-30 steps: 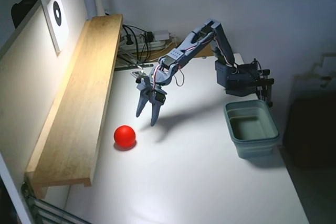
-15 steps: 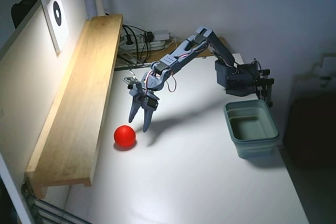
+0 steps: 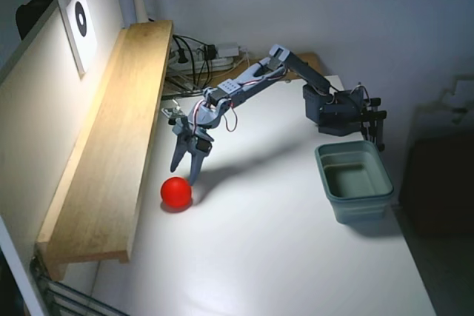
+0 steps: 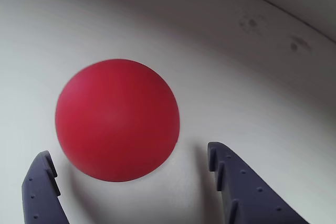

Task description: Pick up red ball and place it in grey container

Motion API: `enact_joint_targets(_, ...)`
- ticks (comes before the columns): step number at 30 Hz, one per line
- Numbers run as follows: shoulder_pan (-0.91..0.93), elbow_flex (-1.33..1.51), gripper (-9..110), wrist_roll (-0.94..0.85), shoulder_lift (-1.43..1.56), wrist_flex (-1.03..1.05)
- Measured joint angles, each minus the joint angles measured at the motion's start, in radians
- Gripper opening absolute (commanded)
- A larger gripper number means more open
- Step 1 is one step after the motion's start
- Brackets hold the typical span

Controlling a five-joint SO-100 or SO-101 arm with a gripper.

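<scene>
A long wooden shelf (image 3: 111,146) runs along the left of the white desk (image 3: 274,257) in the fixed view. Tangled cables (image 3: 194,53) lie at the desk's far edge, and a card with a black ring (image 3: 80,20) hangs on the left wall.

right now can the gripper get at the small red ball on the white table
Probably yes. The gripper hangs open just above the small smooth red ball, and in the wrist view the ball sits between its fingertips with bare white table around it and nothing in between.

Red ball (image 3: 176,192) is plain bright red, grey container (image 3: 355,181) grey-green, tool (image 3: 184,171) blue-grey, desk (image 3: 274,257) white, shelf (image 3: 111,138) pale wood
</scene>
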Motion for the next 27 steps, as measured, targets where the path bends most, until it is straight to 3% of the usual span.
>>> enact_joint_targets(8,0.003,-0.282,38,0.0,-0.167,0.123)
enact_joint_targets(27,-0.003,-0.29,38,0.0,-0.169,0.133)
